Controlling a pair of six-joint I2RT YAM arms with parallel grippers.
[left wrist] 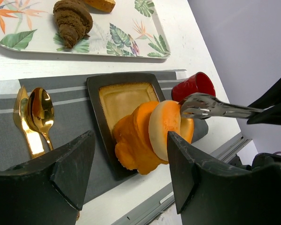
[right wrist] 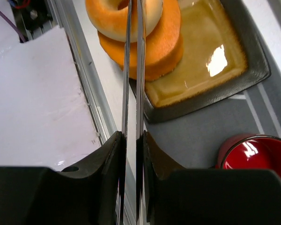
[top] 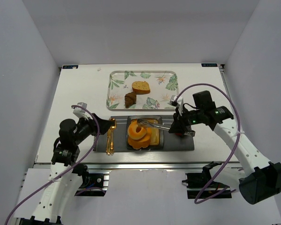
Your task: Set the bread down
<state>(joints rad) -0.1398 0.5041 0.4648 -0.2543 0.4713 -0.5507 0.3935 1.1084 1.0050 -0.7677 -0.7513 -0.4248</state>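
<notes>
An orange ring-shaped bread lies tilted on top of an orange scalloped bread on the dark square plate. My right gripper is shut on metal tongs. The tong tips touch the ring's rim; whether they pinch it I cannot tell. In the top view the right gripper hovers just right of the plate. My left gripper is open and holds nothing. It hangs high over the plate's near-left side.
A leaf-patterned tray at the back holds a brown croissant and a bread slice. A gold spoon and fork lie on the grey placemat left of the plate. A red cup stands right of it.
</notes>
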